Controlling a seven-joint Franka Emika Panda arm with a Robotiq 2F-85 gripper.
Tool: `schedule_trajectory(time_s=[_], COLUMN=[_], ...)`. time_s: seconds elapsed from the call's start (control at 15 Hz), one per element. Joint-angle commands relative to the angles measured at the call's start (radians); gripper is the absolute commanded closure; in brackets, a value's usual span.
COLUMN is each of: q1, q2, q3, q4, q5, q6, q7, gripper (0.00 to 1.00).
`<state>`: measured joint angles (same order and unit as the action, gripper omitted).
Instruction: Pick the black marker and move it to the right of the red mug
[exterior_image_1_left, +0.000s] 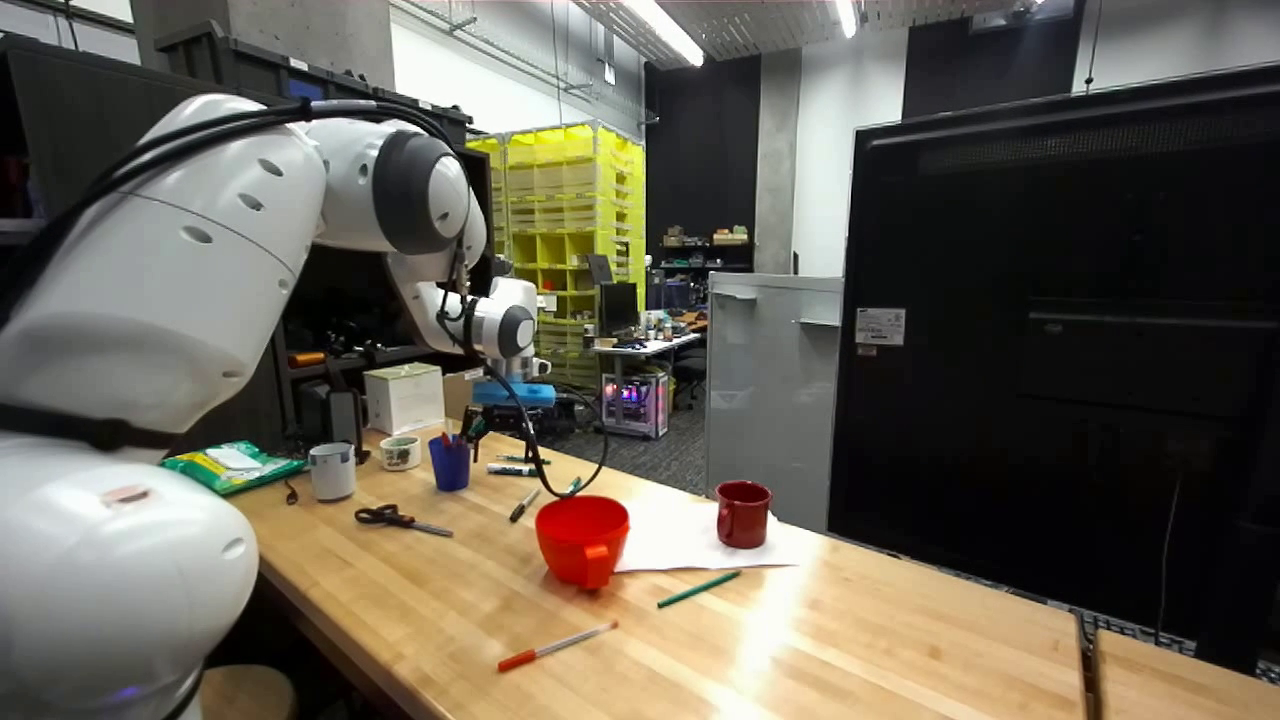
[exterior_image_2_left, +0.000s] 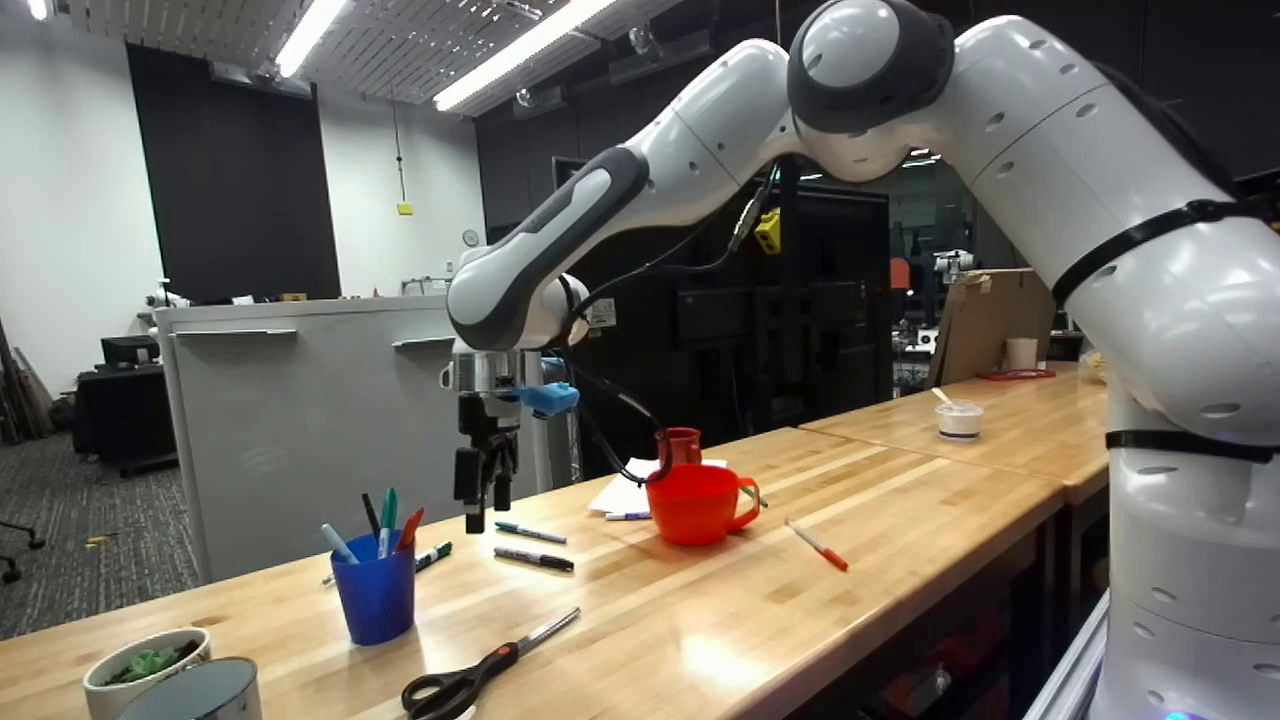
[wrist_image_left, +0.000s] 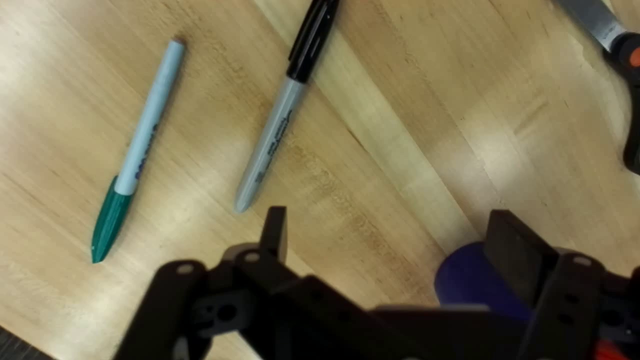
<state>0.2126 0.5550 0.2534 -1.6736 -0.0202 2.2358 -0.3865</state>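
Note:
The black marker (wrist_image_left: 280, 125), grey-barrelled with a black cap, lies flat on the wooden table. In the exterior views the black marker (exterior_image_1_left: 523, 505) (exterior_image_2_left: 534, 559) rests between the blue cup and the red bowl. My gripper (wrist_image_left: 387, 212) hangs above the table, fingers wide apart with nothing between them. In the wrist view the marker's grey end lies just beyond the left fingertip (wrist_image_left: 274, 220). Pointing down, the gripper (exterior_image_2_left: 489, 507) is near the marker but apart from it. The dark red mug (exterior_image_1_left: 743, 515) stands upright on white paper; the red bowl partly hides this mug (exterior_image_2_left: 680, 445) in an exterior view.
A bright red bowl (exterior_image_1_left: 580, 540) with a handle stands between marker and mug. A blue cup (exterior_image_2_left: 378, 595) of markers is to one side of the gripper. Nearby lie a green-capped marker (wrist_image_left: 137, 150), scissors (exterior_image_1_left: 400, 518), a green pen (exterior_image_1_left: 700, 589) and a red pen (exterior_image_1_left: 557, 645).

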Motion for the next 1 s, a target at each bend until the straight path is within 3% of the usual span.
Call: schedule_trajectory(time_s=[0.0, 0.93], q1=[-0.026, -0.016], q2=[0.015, 0.005], q3=[0.027, -0.028], q4=[0.002, -0.075], q5=[0.045, 0.005], q6=[0.017, 0.048], q7=[-0.038, 0.064], gripper=[0.00, 0.00])
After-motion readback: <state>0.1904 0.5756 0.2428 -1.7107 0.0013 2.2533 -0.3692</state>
